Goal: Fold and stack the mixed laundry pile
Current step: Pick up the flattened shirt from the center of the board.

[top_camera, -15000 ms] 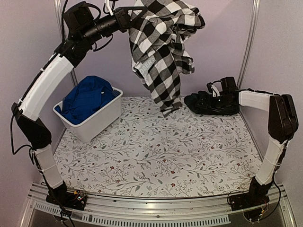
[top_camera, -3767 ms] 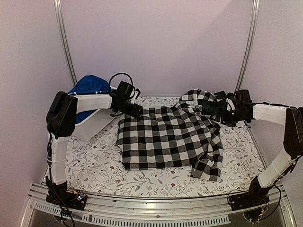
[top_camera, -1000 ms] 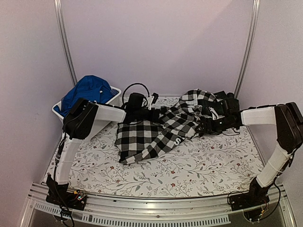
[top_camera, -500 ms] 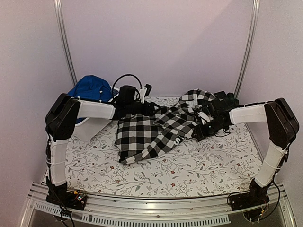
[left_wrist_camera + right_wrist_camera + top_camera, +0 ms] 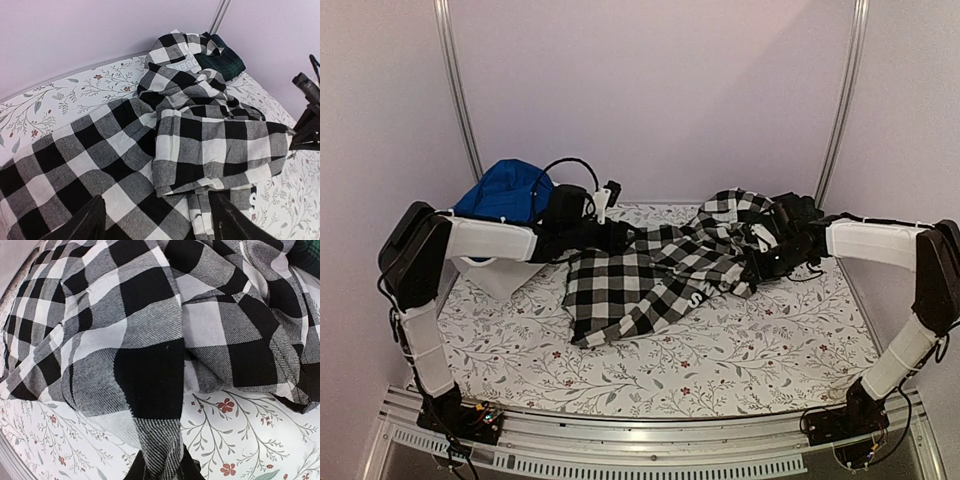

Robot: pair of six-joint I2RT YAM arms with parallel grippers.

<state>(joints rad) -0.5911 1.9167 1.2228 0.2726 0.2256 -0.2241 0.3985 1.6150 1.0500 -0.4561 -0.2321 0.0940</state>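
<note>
Right gripper [image 5: 159, 466] pinches the shirt [image 5: 150, 315] edge, nearly closed; left gripper [image 5: 159, 215] spread wide, holding nothing, above it.

Top camera high and behind, looking down and forward, both wrist cameras close — all sharing the checked shirt [image 5: 620, 290]

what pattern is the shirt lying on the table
The shirt is black-and-white checked, clearest in the left wrist view.
</note>
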